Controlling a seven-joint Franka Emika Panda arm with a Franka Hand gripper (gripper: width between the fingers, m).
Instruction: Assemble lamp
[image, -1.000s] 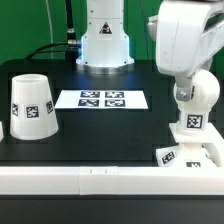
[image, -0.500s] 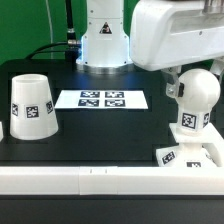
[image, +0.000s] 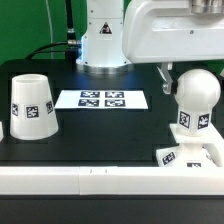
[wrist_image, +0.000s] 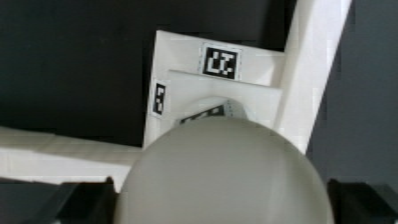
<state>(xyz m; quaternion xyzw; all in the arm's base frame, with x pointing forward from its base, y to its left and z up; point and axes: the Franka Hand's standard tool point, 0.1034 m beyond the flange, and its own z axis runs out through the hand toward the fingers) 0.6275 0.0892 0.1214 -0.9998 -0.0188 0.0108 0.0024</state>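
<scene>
The white ball-shaped bulb (image: 197, 92) stands neck down, with its tagged neck in the flat square base (image: 190, 156) at the exterior view's right front. My gripper (wrist_image: 222, 207) is shut on the bulb's ball (wrist_image: 222, 170), and a dark finger (wrist_image: 68, 205) shows on each side of it. The base (wrist_image: 221, 65), with its tag, lies beyond the bulb in the wrist view. The cone-shaped shade (image: 32, 105) stands narrow end up at the exterior view's left, far from the gripper.
The marker board (image: 102, 99) lies on the black table in the middle, behind the parts. The arm's white pedestal (image: 104, 42) stands at the back. A white rail (image: 90, 181) runs along the table's front edge.
The arm's hand has turned in place. The held bulb has turned with it and stays in the base. The shade and base have not moved.
</scene>
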